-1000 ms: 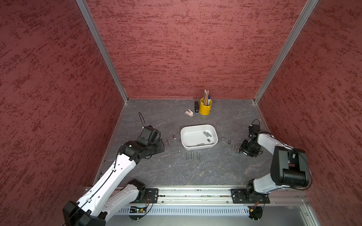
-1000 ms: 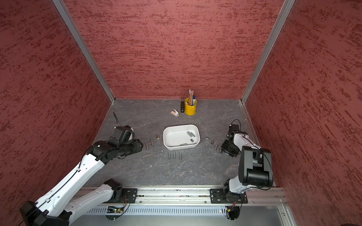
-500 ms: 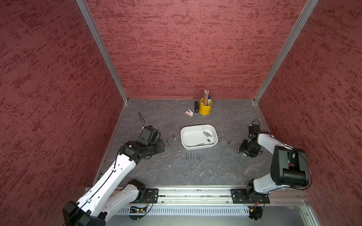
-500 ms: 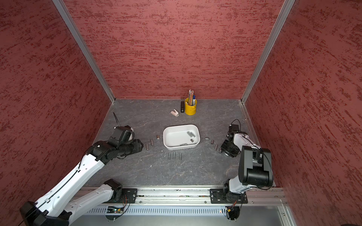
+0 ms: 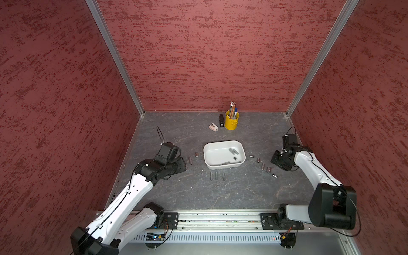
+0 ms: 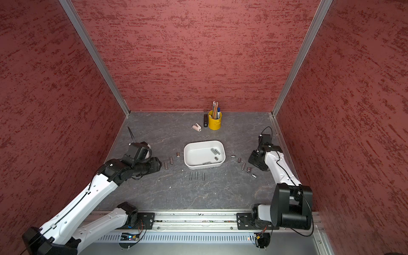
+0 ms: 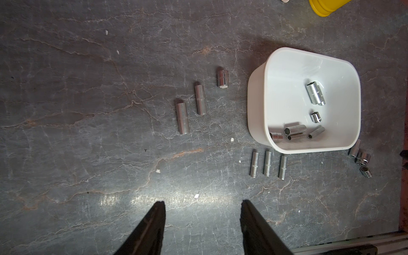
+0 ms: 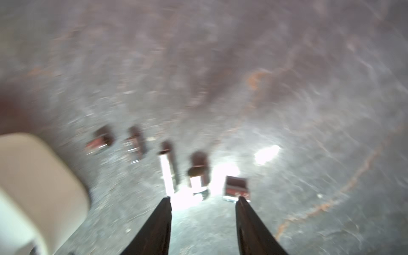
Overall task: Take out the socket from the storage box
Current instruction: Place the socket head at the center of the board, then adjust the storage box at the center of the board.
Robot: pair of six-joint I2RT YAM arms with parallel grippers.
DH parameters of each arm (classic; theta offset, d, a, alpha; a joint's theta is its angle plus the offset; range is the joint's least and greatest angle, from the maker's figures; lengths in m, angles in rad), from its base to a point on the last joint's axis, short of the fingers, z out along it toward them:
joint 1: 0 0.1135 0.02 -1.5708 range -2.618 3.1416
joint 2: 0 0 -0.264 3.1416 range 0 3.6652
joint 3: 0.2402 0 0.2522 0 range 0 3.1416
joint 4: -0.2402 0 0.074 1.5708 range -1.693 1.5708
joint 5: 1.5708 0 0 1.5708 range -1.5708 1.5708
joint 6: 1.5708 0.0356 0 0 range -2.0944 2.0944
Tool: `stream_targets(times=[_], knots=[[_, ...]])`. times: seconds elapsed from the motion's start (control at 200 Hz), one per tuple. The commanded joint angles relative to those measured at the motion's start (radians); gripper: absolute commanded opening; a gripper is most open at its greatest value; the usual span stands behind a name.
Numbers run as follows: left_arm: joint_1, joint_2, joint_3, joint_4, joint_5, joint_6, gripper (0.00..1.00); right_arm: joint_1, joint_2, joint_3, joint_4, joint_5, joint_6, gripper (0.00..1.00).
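Holding sockets (image 7: 314, 95), storage box (image 7: 256, 106); pens (image 5: 232, 109), cup (image 5: 231, 123)

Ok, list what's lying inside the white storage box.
Only metal sockets lie in the storage box: a pair side by side, a short one, and a cluster against one wall. In both top views that wall covers most of the cluster.

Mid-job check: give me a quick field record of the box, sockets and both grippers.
storage box: shallow white plastic tray, upright on grey marbled tabletop
inside: several loose chrome steel sockets
outside: row of three long sockets in front of tray; left cluster; right cluster
left gripper: jaws open, empty, above bare tabletop
right gripper: jaws open, empty, by right cluster; view blurred
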Motion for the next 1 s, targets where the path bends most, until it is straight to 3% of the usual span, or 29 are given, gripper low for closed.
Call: stream_targets(times=[0.0, 0.225, 0.461, 0.556, 0.681, 0.992], knots=[[-0.003, 0.001, -0.003, 0.008, -0.011, 0.005, 0.57, 0.139, 0.023, 0.087, -0.004, -0.045, -0.056, 0.52], [-0.004, 0.005, -0.001, 0.002, -0.016, 0.003, 0.57, 0.322, 0.202, 0.235, 0.056, -0.008, -0.096, 0.55], [-0.008, 0.020, 0.000, -0.005, -0.028, -0.001, 0.57, 0.406, 0.467, 0.436, -0.006, 0.078, -0.134, 0.55], [-0.009, 0.020, 0.000, -0.005, -0.032, -0.001, 0.57, 0.410, 0.547, 0.492, -0.024, 0.074, -0.120, 0.47], [-0.010, 0.025, -0.001, -0.008, -0.034, -0.003, 0.57, 0.419, 0.607, 0.530, -0.037, 0.072, -0.103, 0.29], [-0.013, 0.025, 0.001, -0.007, -0.036, -0.004, 0.57, 0.419, 0.635, 0.544, -0.089, -0.003, -0.030, 0.00]])
